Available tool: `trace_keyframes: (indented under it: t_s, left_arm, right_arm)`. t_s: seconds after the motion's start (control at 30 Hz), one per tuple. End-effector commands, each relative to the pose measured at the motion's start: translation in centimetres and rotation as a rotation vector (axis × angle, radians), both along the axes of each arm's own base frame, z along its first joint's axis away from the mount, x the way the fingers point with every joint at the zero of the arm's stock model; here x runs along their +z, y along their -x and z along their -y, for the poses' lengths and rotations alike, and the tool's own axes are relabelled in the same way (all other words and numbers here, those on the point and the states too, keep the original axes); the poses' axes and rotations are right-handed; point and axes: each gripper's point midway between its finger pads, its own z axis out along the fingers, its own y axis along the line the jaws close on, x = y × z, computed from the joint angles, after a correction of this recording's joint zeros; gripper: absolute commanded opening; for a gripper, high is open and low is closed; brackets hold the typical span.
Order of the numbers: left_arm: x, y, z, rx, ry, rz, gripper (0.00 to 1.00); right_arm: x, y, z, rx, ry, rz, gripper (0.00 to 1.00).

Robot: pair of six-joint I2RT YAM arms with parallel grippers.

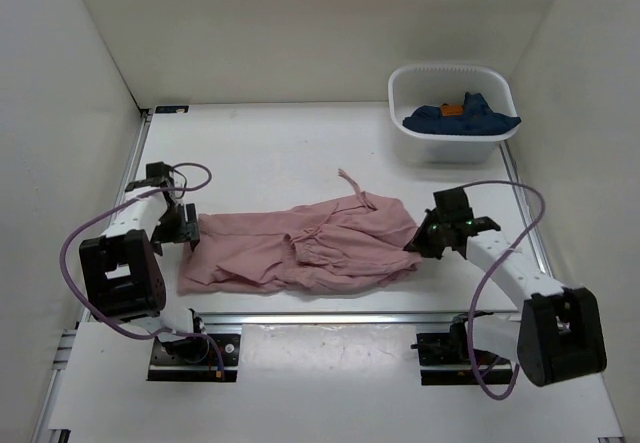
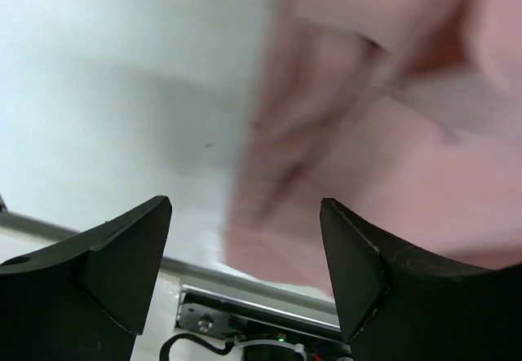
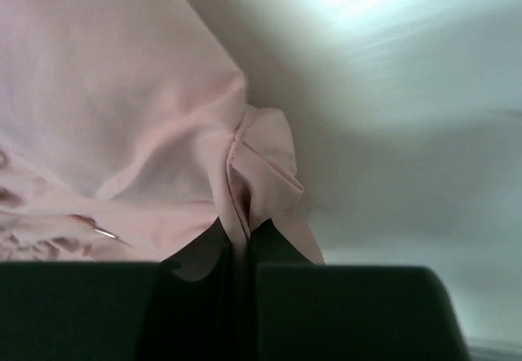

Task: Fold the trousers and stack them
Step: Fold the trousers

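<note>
- the two arm bases sit at the near edge of the worktop (image 1: 260,153), the left one towards the near left corner and the right one towards the near right corner.
- the left claw (image 1: 185,225) is close to the left edge of the worktop, just beside the left end of the trousers (image 1: 310,248).
- in its wrist view the left claw (image 2: 245,239) is released: both dark fingers (image 2: 122,263) stand wide apart with nothing between them. the pink cloth (image 2: 391,173) lies blurred just beyond them, mostly past the right-hand finger.
- the right claw (image 1: 418,243) is at the right end of the trousers, on the right half of the worktop.
- in its wrist view the right claw (image 3: 242,255) is clenched on a pinched fold of the trousers (image 3: 122,92), the cloth bunching up from between the closed fingers.
- the trousers lie wrinkled in a long heap across the middle of the worktop, running left to right between the two claws, nearer the near edge than the far one.
- a thin drawstring (image 1: 350,181) trails from the heap towards the far edge.
- in the far right corner stands a white basket (image 1: 450,148), well apart from the trousers.
- inside it lies a dark blue garment (image 1: 475,121) with an orange tag (image 1: 453,109).
</note>
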Motion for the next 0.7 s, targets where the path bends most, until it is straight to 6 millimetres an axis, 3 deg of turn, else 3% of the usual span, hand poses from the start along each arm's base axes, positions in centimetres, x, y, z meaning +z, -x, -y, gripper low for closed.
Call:
trace_keyframes:
  t_s: [0.0,0.07,0.1,0.17,0.2,0.23,0.27,0.3,0.33,0.37,0.4,0.43,0.47,0.5,0.53,0.57,0.63,0.67]
  left_arm:
    - [4.2,-4.2,2.2,-0.056,0.092,0.17,0.87]
    - [4.4,-5.0,2.8,-0.077,0.107,0.165,0.87]
    - [4.7,-5.8,3.7,-0.119,0.098,0.169,0.87]
    - [3.7,-5.9,5.8,-0.186,0.111,0.111,0.87]
    - [3.7,-6.6,8.2,-0.264,0.125,0.109,0.87]
    - [3.5,-6.6,9.7,-0.304,0.154,0.091,0.87]
    - [2.8,-6.4,11.0,-0.333,0.186,0.051,0.88]
    - [2.9,-6.9,12.8,-0.378,0.216,0.054,0.88]
    - [2.5,-7.0,13.1,-0.388,0.217,0.041,0.88]
    - [1.2,-6.8,13.1,-0.383,0.219,-0.005,0.88]
    - [1.0,-7.0,13.3,-0.383,0.229,-0.013,0.88]
    - [0.4,-7.1,13.6,-0.384,0.246,-0.022,0.88]
    - [-0.6,-6.8,13.7,-0.381,0.256,-0.058,0.88]
    - [-1.3,-6.6,13.7,-0.379,0.257,-0.075,0.88]
    - [-2.0,-6.4,13.9,-0.378,0.268,-0.09,0.82]
    - [-2.5,-6.2,13.8,-0.375,0.269,-0.109,0.75]
    - [-3.7,-6.2,13.8,-0.371,0.27,-0.136,0.51]
    - [-4.1,-6.4,14.1,-0.372,0.284,-0.133,0.26]
  right_arm:
    - [6.3,-1.5,6.0,-0.119,0.265,0.101,0.0]
    - [8.9,-2.0,7.5,-0.122,0.371,0.136,0.0]
    - [11.7,-3.1,7.6,-0.126,0.403,0.196,0.0]
    - [13.3,-2.8,6.8,-0.061,0.515,0.223,0.0]
    - [14.4,-3.2,3.7,0.018,0.539,0.256,0.0]
    - [14.4,-2.6,2.7,0.055,0.593,0.245,0.0]
    - [13.2,-3.1,1.1,0.077,0.667,0.219,0.0]
    - [14.5,-2.8,-3.1,0.16,0.652,0.278,0.0]
    - [14.4,-2.4,-4.8,0.21,0.686,0.265,0.0]
    - [12.5,-2.7,-7.4,0.274,0.745,0.226,0.0]
    - [12.7,-1.6,-10.9,0.36,0.75,0.261,0.0]
    - [15.8,-2.5,-14.5,0.36,0.702,0.346,0.0]
    - [13.9,-2.7,-17.3,0.422,0.75,0.336,0.0]
    - [14.2,-1.8,-20.1,0.493,0.744,0.371,0.0]
    - [14.5,-2.3,-23.4,0.511,0.712,0.41,0.0]
    - [14.6,-2.2,-24.8,0.529,0.691,0.422,0.0]
    - [14.7,-1.6,-27.4,0.58,0.632,0.436,0.0]
    - [15.6,-2.0,-29.1,0.57,0.563,0.478,0.0]
